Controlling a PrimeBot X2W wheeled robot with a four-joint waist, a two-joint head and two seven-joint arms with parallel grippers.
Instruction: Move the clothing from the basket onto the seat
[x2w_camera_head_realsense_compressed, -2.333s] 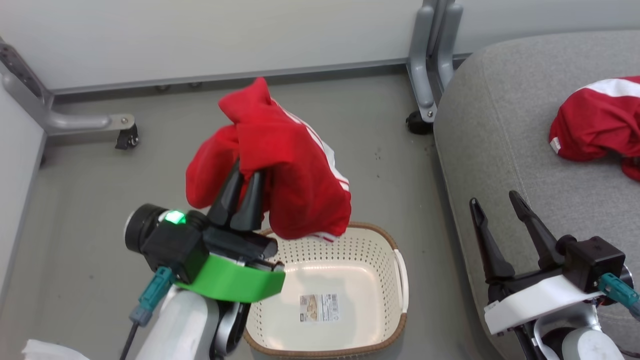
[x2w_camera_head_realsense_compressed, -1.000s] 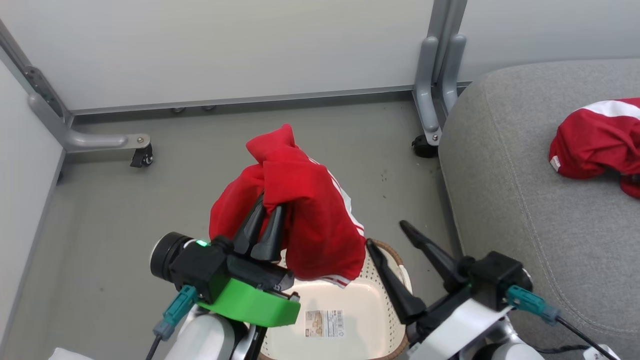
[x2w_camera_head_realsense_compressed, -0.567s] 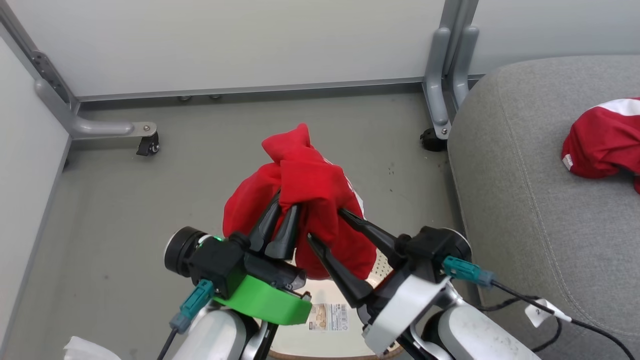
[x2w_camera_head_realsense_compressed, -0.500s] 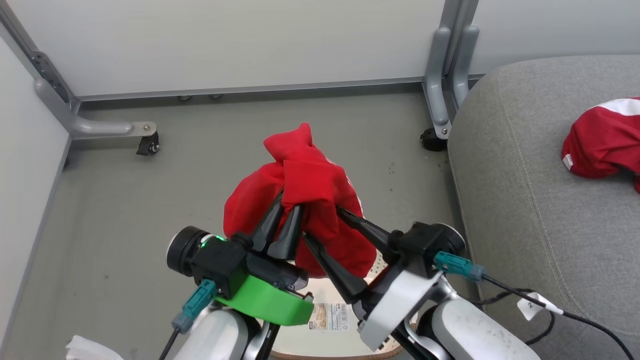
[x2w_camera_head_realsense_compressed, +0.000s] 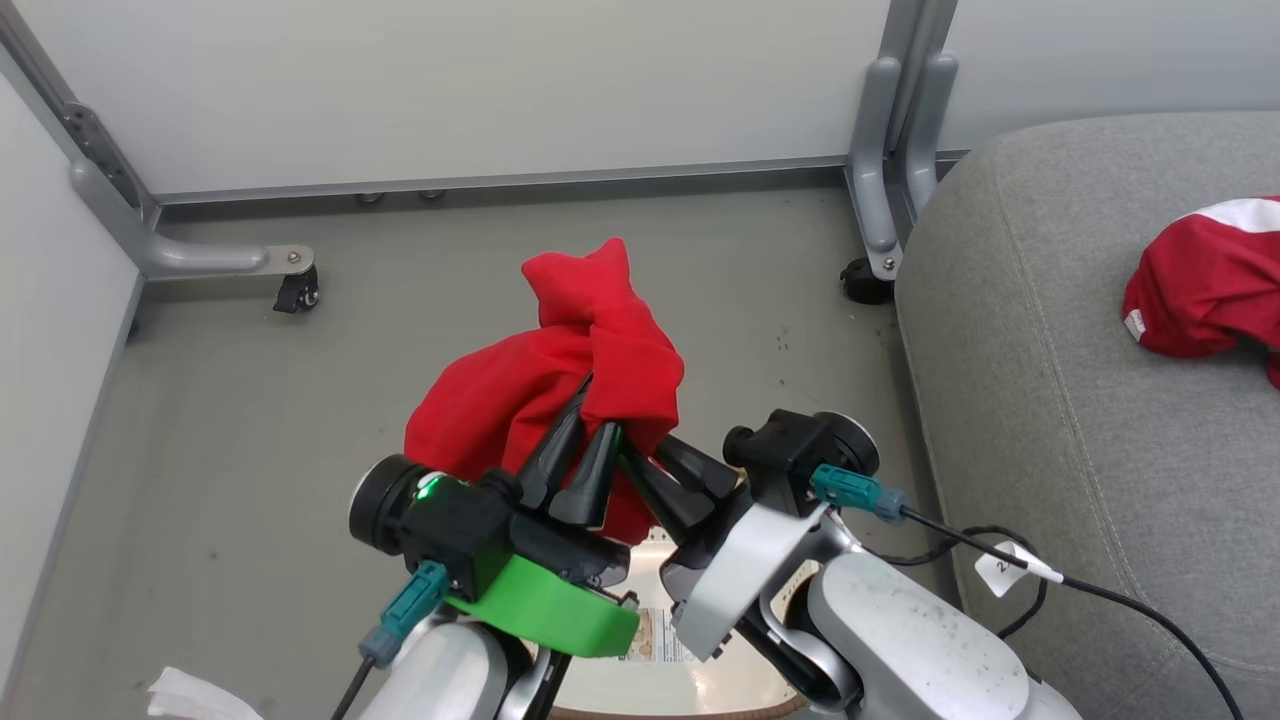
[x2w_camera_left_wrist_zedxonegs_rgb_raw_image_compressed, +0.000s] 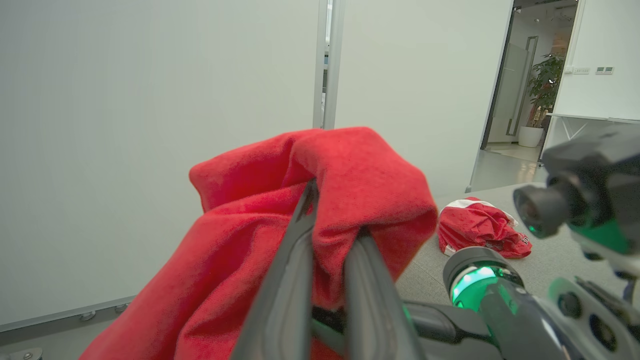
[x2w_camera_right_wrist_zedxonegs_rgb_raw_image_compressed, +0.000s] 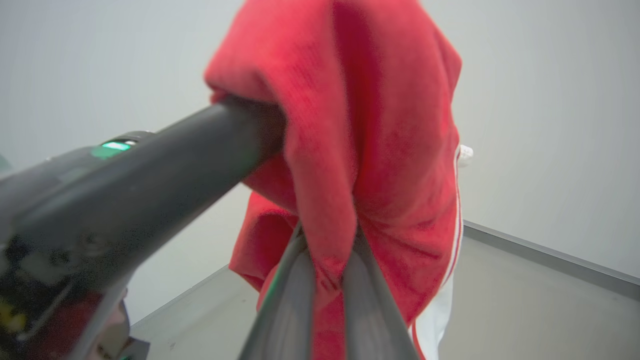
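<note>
The left gripper (x2w_camera_head_realsense_compressed: 598, 412) has its two dark fingers pressed nearly together on a fold of a red garment (x2w_camera_head_realsense_compressed: 500, 400). In the left wrist view the cloth bulges over and between the tips. The right gripper (x2w_camera_head_realsense_compressed: 645, 447) comes in from 4 o'clock with its fingers just as close, pinching a hanging fold of the same garment just beside the left pair. The right wrist view shows red cloth squeezed between them, with white stripes running down toward 4 o'clock. The garment hangs in the air at the middle of the head view, a peak of it standing up at 12 o'clock. Under the two wrists, at 6 o'clock, sits the cream basket (x2w_camera_head_realsense_compressed: 700, 690) on the grey floor (x2w_camera_head_realsense_compressed: 250, 420), its label (x2w_camera_head_realsense_compressed: 655, 635) partly seen. At 3 o'clock is the grey seat (x2w_camera_head_realsense_compressed: 1050, 380). On it, at the picture's right edge toward 2 o'clock, a second red garment (x2w_camera_head_realsense_compressed: 1195, 290) with a white panel lies crumpled.
</note>
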